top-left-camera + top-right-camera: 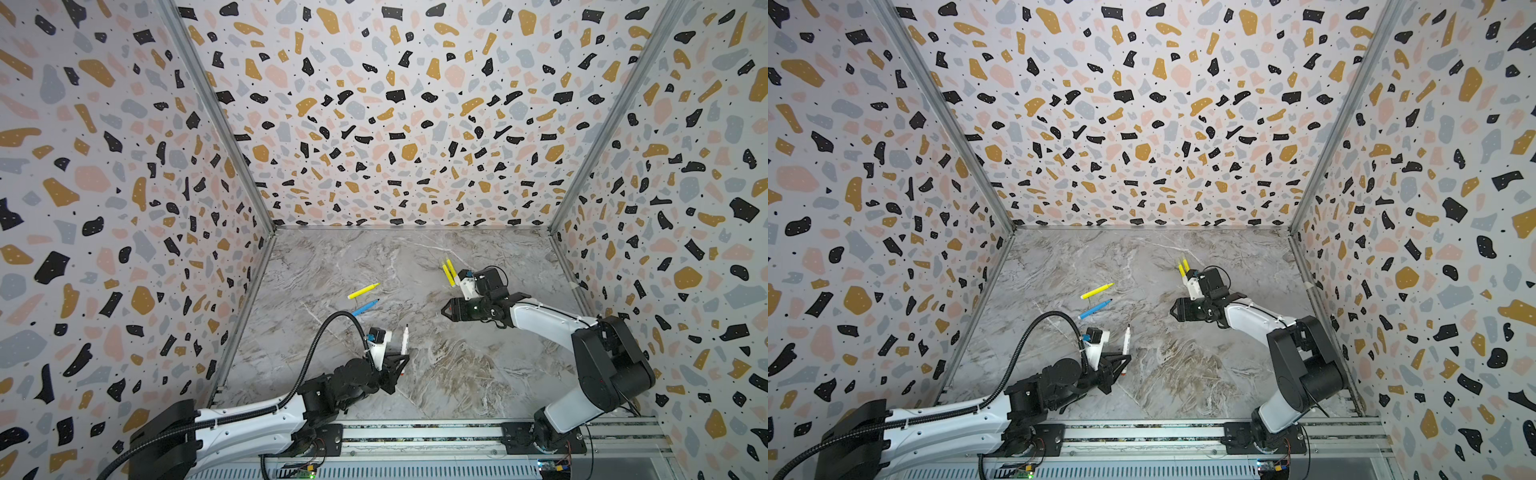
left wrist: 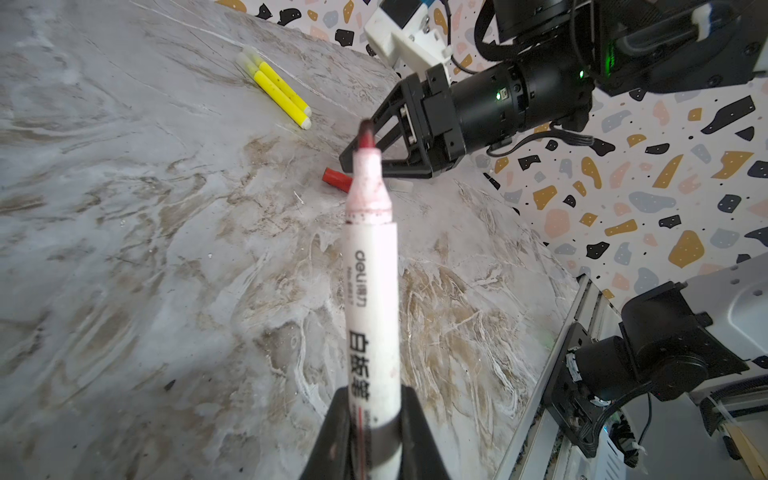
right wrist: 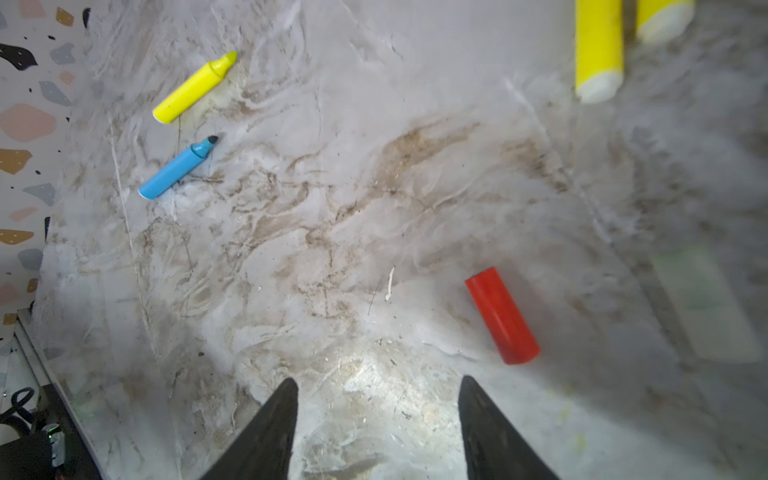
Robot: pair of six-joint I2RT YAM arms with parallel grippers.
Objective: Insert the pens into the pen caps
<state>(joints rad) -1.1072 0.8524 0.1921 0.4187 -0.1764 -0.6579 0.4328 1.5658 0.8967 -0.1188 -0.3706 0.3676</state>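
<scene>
My left gripper [image 1: 401,362] [image 2: 372,392] is shut on the white-barrelled pen [image 1: 404,338] [image 2: 370,266], which stands upright with its red tip up. My right gripper [image 1: 444,309] [image 3: 378,384] hovers open and empty just above the table. The red pen cap [image 3: 502,316] [image 2: 336,178] lies on the marble just ahead of its fingertips, off to one side. A pale cap [image 3: 706,303], blurred, lies near it. One yellow pen [image 1: 363,291] and the blue pen [image 1: 365,307] lie uncapped at mid-table. Two more yellow pens [image 1: 449,272] [image 2: 282,93] lie side by side behind the right wrist.
Patterned walls [image 1: 124,249] close in the marble table [image 1: 457,374] on three sides. A metal rail [image 1: 415,436] carrying both arm bases runs along the front edge. The right arm's white link [image 1: 548,320] reaches in from the right.
</scene>
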